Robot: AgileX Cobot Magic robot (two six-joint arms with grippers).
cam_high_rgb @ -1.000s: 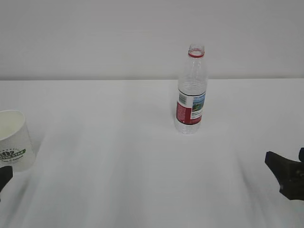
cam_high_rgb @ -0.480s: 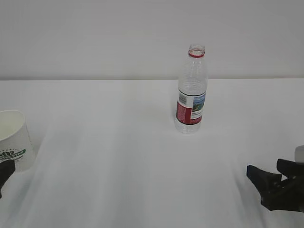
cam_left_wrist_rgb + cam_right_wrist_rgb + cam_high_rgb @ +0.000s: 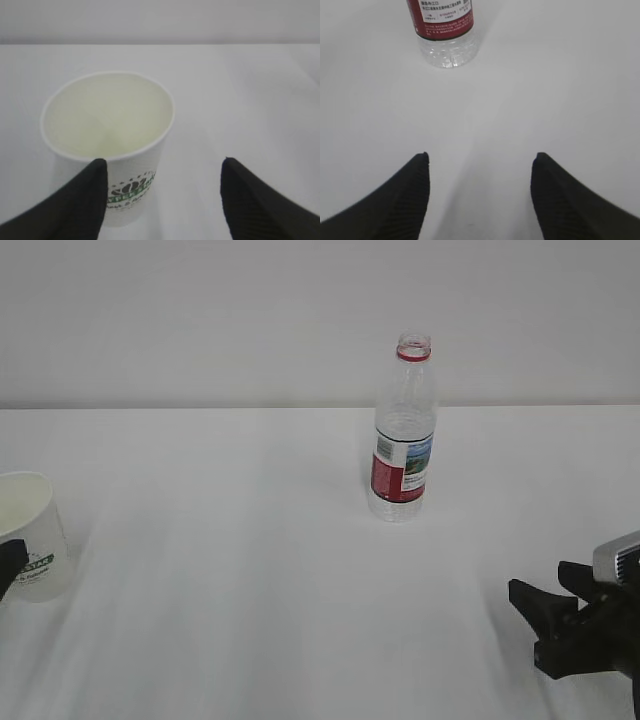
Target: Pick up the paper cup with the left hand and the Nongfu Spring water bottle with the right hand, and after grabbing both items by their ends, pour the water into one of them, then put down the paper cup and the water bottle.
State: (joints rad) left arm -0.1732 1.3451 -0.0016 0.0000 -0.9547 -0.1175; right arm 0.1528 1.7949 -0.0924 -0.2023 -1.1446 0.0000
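The paper cup (image 3: 30,540) stands upright at the table's left edge, white with a green logo, and looks empty inside (image 3: 107,115). My left gripper (image 3: 163,161) is open. Its left finger (image 3: 8,565) is short of the cup's near side, and the cup fills the left part of the gap. The Nongfu Spring water bottle (image 3: 403,440) stands capless right of centre, far ahead of my right gripper (image 3: 537,578). Only its base and red label (image 3: 445,30) show in the right wrist view. The right gripper (image 3: 481,155) is open over bare table. I cannot make out water in the bottle.
A white table (image 3: 250,620) runs back to a plain white wall (image 3: 200,320). Apart from the cup, the bottle and the grippers, I see nothing standing on it.
The right gripper has come in from the right edge toward the middle, and its silver plate now shows. The left finger has risen beside the cup. Cup and bottle have not moved.
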